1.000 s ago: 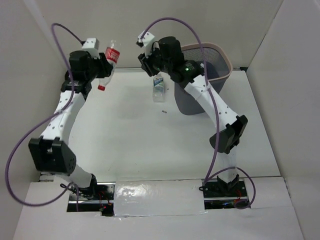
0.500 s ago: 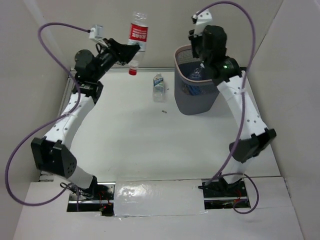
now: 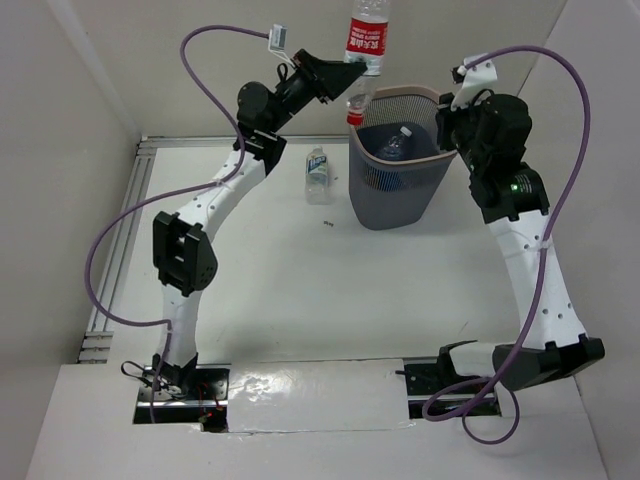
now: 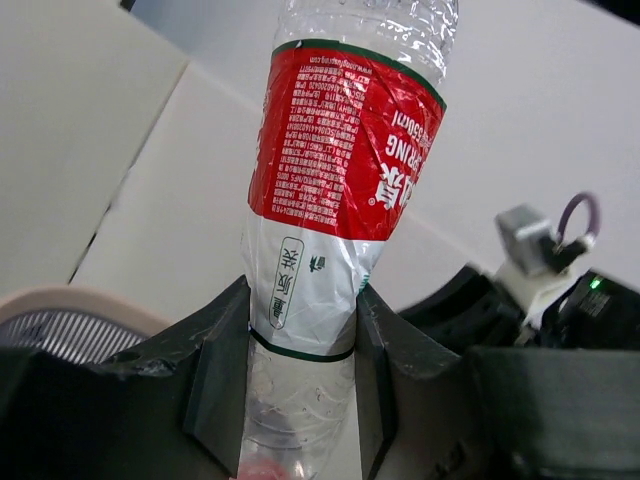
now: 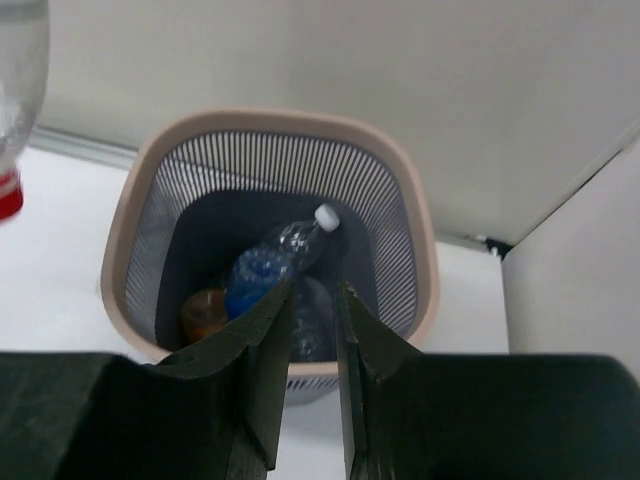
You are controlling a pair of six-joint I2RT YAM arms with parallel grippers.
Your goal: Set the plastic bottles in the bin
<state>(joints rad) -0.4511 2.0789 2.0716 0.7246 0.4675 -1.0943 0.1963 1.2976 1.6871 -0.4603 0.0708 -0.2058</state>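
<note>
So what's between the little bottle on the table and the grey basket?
Nothing but a bare strip of white table lies between the small clear blue-labelled plastic bottle and the tall dark grey mesh bin; the top external view shows it.

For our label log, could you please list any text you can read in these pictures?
"550ml", upside down, on the red-label bottle held by the left gripper.
Its other print: too small or turned away to read.
Blue-label bottle on the table: label blurred.
</note>
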